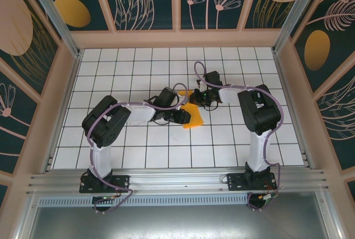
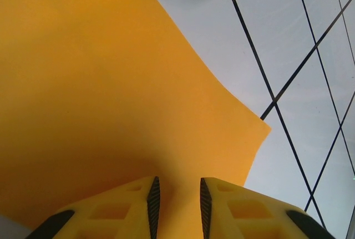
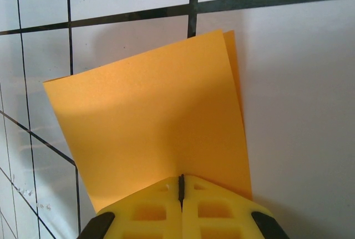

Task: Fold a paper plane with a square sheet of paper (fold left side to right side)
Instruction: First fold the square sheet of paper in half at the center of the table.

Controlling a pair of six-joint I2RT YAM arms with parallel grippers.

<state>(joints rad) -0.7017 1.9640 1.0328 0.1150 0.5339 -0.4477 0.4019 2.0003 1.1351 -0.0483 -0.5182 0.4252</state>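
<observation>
Folding is progressing on the tabletop: the closed right pincer is pinning the doubled square sheet of paper, the left pincer hovering slightly parted above it; crease-pressing is likely coming next.

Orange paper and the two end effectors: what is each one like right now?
orange paper: folded over into two layers, curved rather than flat.
left end effector: open, fingers a little apart, with the paper showing in the gap.
right end effector: shut on the paper's edge.
</observation>
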